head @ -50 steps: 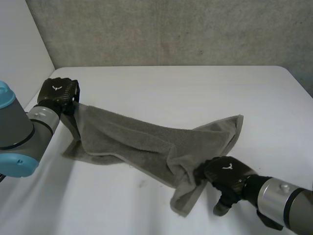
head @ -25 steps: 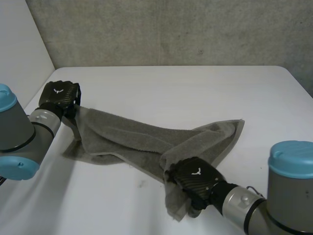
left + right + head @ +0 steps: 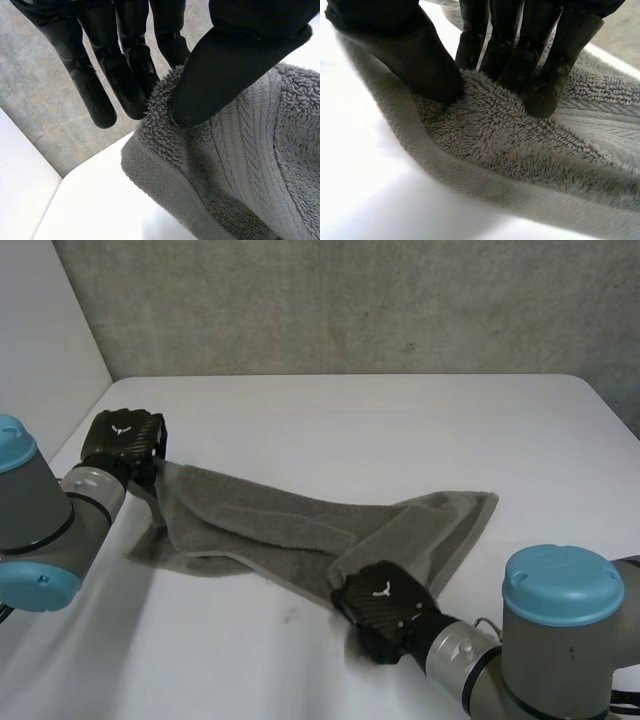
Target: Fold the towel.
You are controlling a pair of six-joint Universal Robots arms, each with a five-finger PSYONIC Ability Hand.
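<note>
Moved: right hand (image 3: 385,608) went further left and closed on the towel.
Right hand: fingers and thumb pinching looped terry.
Left hand (image 3: 122,437): thumb pinching ribbed corner.
Towel (image 3: 270,515): grey, rumpled, on white tabletop (image 3: 400,430).

You have the towel (image 3: 300,525) slantwise on the table (image 3: 400,420), the left hand (image 3: 122,437) at its far left corner, the right hand (image 3: 382,608) at its near edge.

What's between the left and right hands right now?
Just the towel: in the head view it runs rumpled from the left hand, pinching its far corner, to the right hand, pinching its near edge.
</note>
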